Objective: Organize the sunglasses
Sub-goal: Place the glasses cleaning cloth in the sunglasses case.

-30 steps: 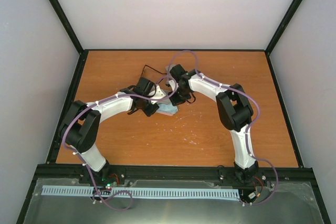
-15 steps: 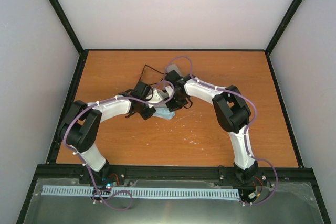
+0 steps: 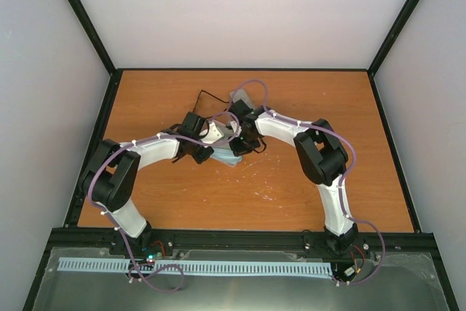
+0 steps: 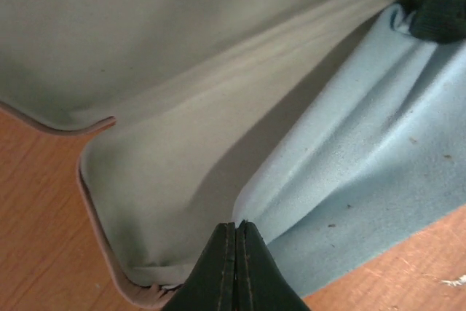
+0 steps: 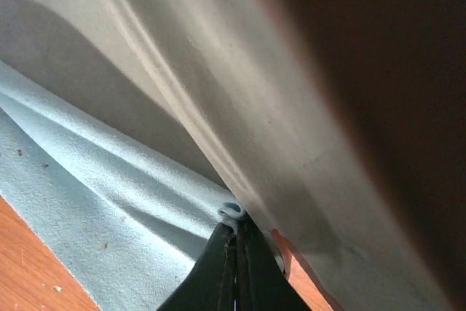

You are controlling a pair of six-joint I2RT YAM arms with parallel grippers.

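Sunglasses: a thin black outline (image 3: 201, 98) lying on the desk (image 3: 306, 107). They sit at 11 o'clock from where the two tools meet and are clear of both.
Left tool (image 4: 236, 229): dark tapered fingers pressed fully together, tips at the seam where cloth meets case lining. Cannot tell whether anything is pinched.
Right tool (image 5: 234, 232): jaws clamped tight, nipping a small fold of the cloth's edge.
Cloth (image 4: 364, 158): light blue, soft and napped, creased into long folds, partly inside the case.
Case (image 4: 167, 180): open, with pale grey-green felt lining, a rounded corner and a thin pink rim.
Desk: orange-brown wood grain with pale scuffs.
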